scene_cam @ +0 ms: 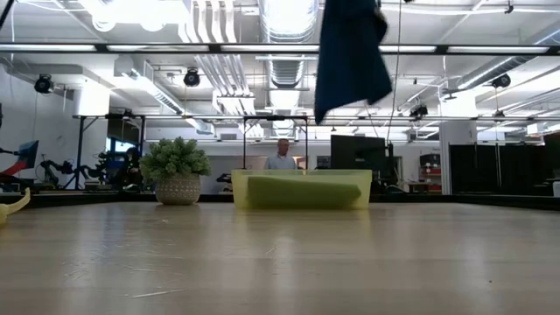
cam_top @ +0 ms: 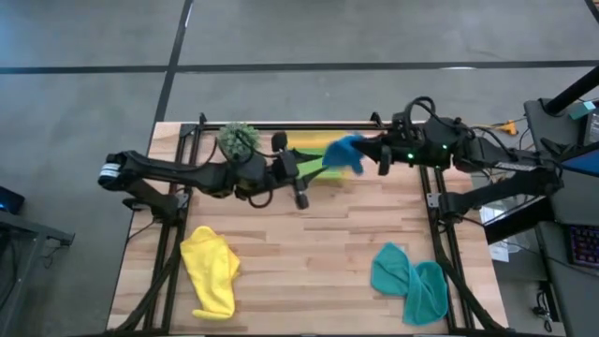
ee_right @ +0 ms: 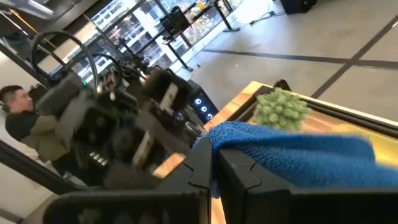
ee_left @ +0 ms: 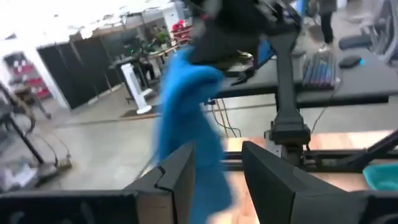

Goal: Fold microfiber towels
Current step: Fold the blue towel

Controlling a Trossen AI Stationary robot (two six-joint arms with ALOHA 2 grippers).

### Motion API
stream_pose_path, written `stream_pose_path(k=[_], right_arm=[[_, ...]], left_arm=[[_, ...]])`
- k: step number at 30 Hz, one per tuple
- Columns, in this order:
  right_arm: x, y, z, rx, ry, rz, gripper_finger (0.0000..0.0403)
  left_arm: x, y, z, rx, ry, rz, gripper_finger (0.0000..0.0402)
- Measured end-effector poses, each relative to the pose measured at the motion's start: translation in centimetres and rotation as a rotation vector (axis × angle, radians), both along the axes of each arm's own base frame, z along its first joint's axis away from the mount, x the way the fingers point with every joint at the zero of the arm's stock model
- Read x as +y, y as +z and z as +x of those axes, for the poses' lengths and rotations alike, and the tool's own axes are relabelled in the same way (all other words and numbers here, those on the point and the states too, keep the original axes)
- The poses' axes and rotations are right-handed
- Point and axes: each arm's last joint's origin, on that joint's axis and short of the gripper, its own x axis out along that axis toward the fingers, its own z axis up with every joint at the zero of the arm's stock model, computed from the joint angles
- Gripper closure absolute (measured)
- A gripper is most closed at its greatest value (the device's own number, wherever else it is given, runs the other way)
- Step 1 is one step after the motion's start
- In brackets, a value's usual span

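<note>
A bright blue towel (cam_top: 343, 153) hangs in the air over the far middle of the table, with my right gripper (cam_top: 380, 155) shut on it. It comes down from the picture's top in the low view (scene_cam: 350, 52). My left gripper (ee_left: 216, 150) is level and open, just left of the towel, whose lower part (ee_left: 208, 180) shows between its fingers. A yellow towel (cam_top: 211, 270) lies crumpled near left, a teal towel (cam_top: 410, 282) near right. A lime green towel (scene_cam: 302, 192) lies in the yellow tray (cam_top: 301, 144). My right gripper pinches a bunched upper part of the blue towel (ee_right: 225, 134) between its two shut fingers, coming level from the table's right side. The towel hangs below the fingers in loose folds, lifted clear of the table and tray. Whether my left gripper touches the towel, I cannot tell.
A small spiky green plant (cam_top: 238, 138) in a pot stands at the far left beside the tray. Black frame rails (cam_top: 438, 234) run along the table's left, right and far edges. Bare wood lies in the middle (cam_top: 309, 253). A person (scene_cam: 280, 158) is far behind the table.
</note>
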Motion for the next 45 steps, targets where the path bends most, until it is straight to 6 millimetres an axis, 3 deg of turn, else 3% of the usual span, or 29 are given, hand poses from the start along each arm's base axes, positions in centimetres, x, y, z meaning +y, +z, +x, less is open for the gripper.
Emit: stream_pose_path(k=[5, 8, 11, 19, 27, 34, 45], right_arm=[[0.0, 1.6, 2.7, 0.009, 0.01, -0.058, 0.0394], [0.0, 2.5, 3.9, 0.007, 0.028, -0.098, 0.0394], [0.0, 3.3, 4.5, -0.005, 0.04, -0.117, 0.0394], [0.1, 4.5, 4.4, -0.037, 0.062, -0.14, 0.0394], [0.6, 4.8, 4.2, -0.051, 0.085, -0.143, 0.0394], [1.2, 4.8, 4.2, -0.052, 0.11, -0.145, 0.0394], [1.9, 4.8, 4.2, -0.054, 0.137, -0.148, 0.0394]], left_arm=[[0.0, -0.9, 1.1, -0.019, 0.032, -0.121, 0.0282], [0.7, -1.1, 0.7, -0.099, 0.125, -0.297, 0.0282], [1.1, -1.3, 0.1, -0.133, 0.181, -0.356, 0.0282], [1.1, -0.9, -0.4, -0.177, 0.177, -0.453, 0.0282], [1.8, -0.5, -0.1, -0.176, -0.04, -0.496, 0.0282], [3.3, -0.4, -0.1, -0.224, -0.02, -0.565, 0.0282], [4.0, 0.1, 0.0, -0.219, -0.254, -0.612, 0.0282]])
